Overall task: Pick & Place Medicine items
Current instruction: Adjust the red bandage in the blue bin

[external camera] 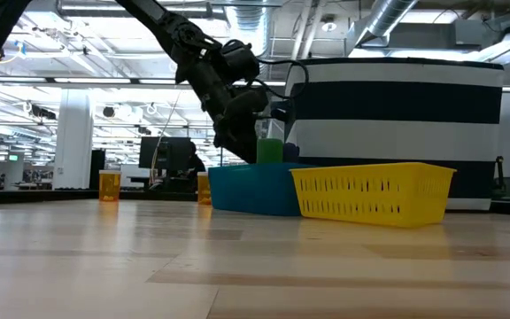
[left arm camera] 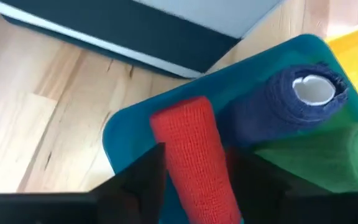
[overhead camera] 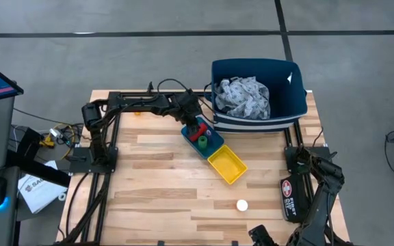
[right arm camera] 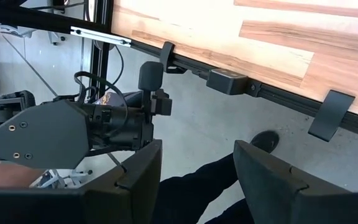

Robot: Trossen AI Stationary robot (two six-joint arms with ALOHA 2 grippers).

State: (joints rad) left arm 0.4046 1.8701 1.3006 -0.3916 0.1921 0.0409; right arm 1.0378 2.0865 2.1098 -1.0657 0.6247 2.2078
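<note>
I have the left gripper [left arm camera: 194,180] over the blue tray [left arm camera: 129,124], fingers spread either side of the red roll [left arm camera: 194,162], which lies in the tray with blue [left arm camera: 291,106] and green [left arm camera: 328,155] rolls beyond. Lifting carelessly could drag it out. Only the wrist view shows this gap; overhead hides it. The right gripper [right arm camera: 194,168] waits spread off-table.
</note>
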